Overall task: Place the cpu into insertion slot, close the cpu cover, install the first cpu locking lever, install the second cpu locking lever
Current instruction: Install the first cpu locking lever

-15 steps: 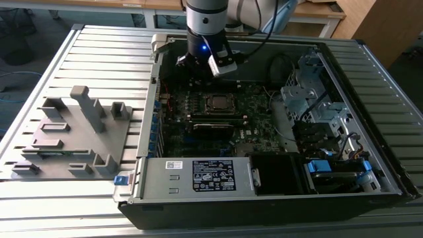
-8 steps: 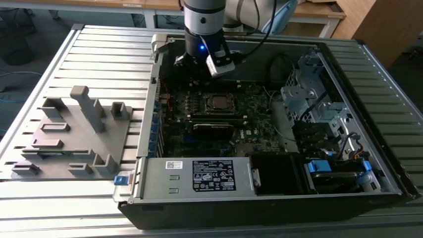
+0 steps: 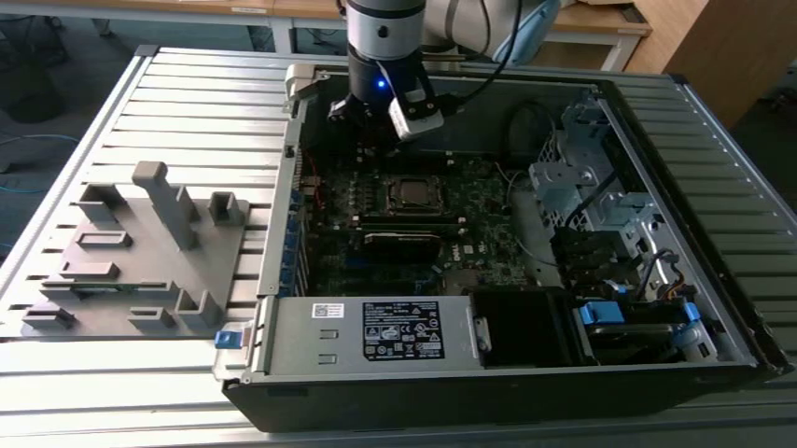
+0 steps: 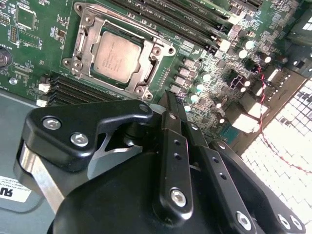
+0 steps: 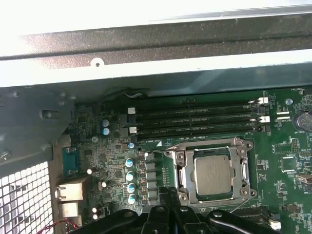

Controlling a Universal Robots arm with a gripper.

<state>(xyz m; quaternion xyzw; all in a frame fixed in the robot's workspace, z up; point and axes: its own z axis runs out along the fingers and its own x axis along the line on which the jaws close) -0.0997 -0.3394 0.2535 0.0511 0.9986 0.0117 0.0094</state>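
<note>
Exterior view, nearest first: the labelled grey power-supply box (image 3: 373, 331) sits at the front edge of the open computer case (image 3: 498, 406). The case lies flat on the slatted metal surface (image 3: 187, 103). A grey fixture block (image 3: 137, 252) sits on the surface at the exterior view's left of the case, apart from it.

Behind the power supply is the green motherboard (image 3: 480, 233). Mid-board is the insertion slot (image 3: 391, 194), with the cpu (image 4: 117, 54) seated in it. The chip lies flat, silver-grey metal top facing up. It is roughly square, so no clear long axis, and its edges line up with the socket's sides. The cpu cover (image 5: 183, 170) is down over it, chip top showing through the window. One pair of frame sides runs parallel to the long black memory slots (image 5: 195, 119) just beside the socket.

Farther back, the arm (image 3: 384, 37) comes down over the board's far part. The tool (image 4: 169, 97) hangs just beyond the socket, near one corner of the cover. In both wrist views its fingers (image 4: 171, 136) are pressed together with nothing between them. The tool touches neither the board nor the frame. Beyond it is the case's far wall (image 5: 146, 44).
</note>
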